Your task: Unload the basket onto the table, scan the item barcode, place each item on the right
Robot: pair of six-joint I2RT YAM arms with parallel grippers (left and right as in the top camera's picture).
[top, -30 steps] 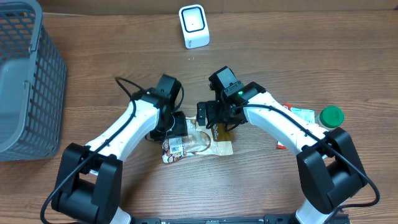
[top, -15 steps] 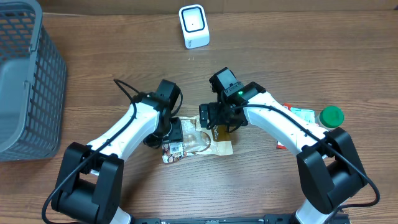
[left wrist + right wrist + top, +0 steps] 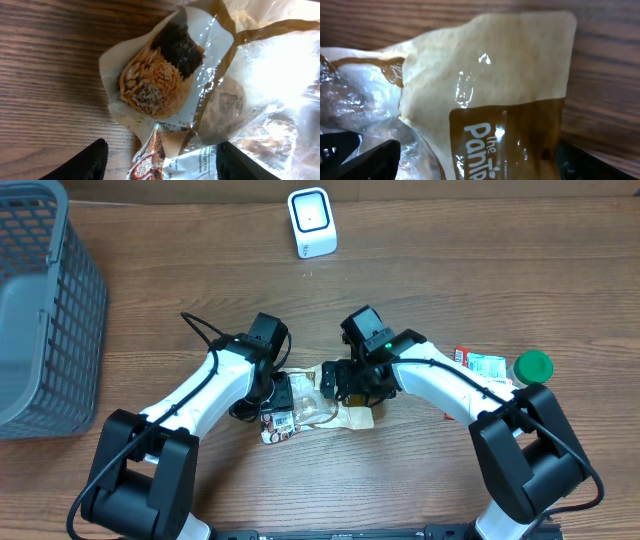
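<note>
Item: snack packet [image 3: 320,412], lying flat mid-worktop [image 3: 450,270], well apart from the scanner [image 3: 311,222] at the far edge. I am straddling it with left gripper [image 3: 165,165] and right gripper [image 3: 475,160], both spread, neither clamping. Lift and scan are pending.

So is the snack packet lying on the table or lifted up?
Lying on the table; both wrist views show the snack packet resting against the wood.
</note>
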